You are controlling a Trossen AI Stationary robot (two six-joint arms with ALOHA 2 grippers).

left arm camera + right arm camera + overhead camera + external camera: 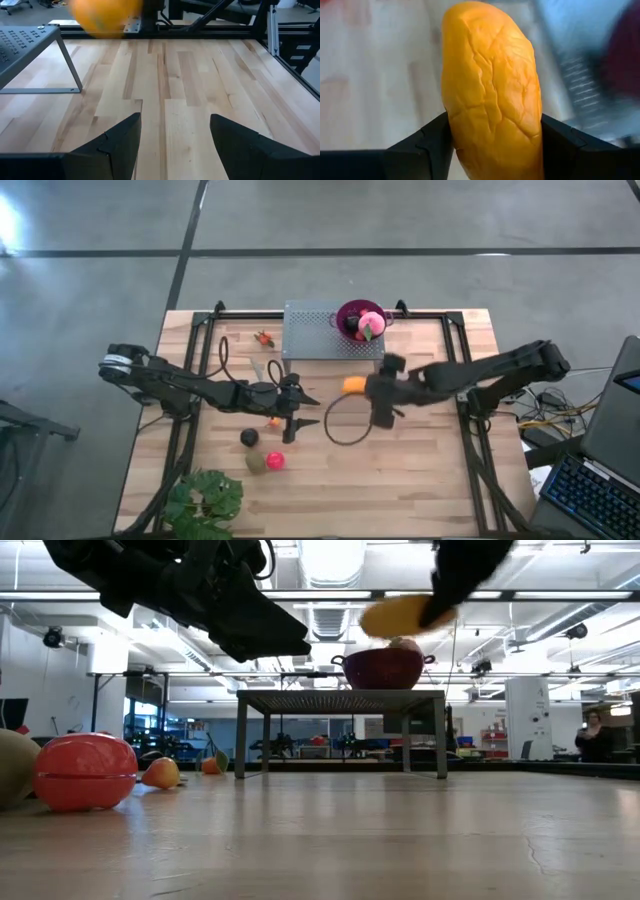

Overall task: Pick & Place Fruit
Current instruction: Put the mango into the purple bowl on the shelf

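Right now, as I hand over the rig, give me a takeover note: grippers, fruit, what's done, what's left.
Right gripper: shut on the elongated orange piece, held in the air just short of the metal stand.
Left gripper: open, empty, well above the table centre-left.
Done: pink ball and at least one dark piece sit in the purple bowl on the stand.
Left: drop the orange piece in the bowl; then the red ball, olive-green piece, dark ball and small orange bits on the table.
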